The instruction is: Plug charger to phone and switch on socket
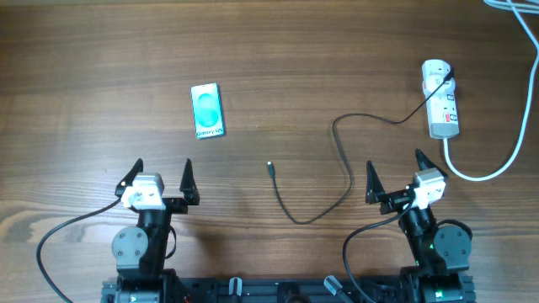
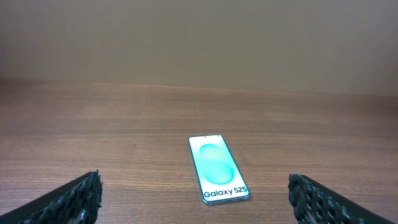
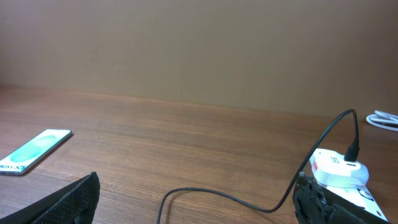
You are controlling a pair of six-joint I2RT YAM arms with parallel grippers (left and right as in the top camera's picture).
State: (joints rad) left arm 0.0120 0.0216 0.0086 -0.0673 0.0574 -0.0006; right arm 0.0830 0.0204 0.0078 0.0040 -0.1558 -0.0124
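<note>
Since the left gripper (image 1: pixel 162 168) and right gripper (image 1: pixel 394 162) sit spread and empty, nothing's started; next up, I reckon: pinch the cable tip (image 1: pixel 270 168), aim for the phone (image 1: pixel 208 110).

The brown wood-grain table (image 1: pixel 84 76) before me carries a flat smartphone with a teal-blue screen (image 1: pixel 207 110) on my left, a thin black charger cable (image 1: pixel 344 162) looping mid-table, and a white power strip (image 1: pixel 440 101) with its thick white cord (image 1: pixel 480 178) far right.

Overhead looks straight down; both low wrist views face forward, sharing the phone (image 2: pixel 217 169).
</note>
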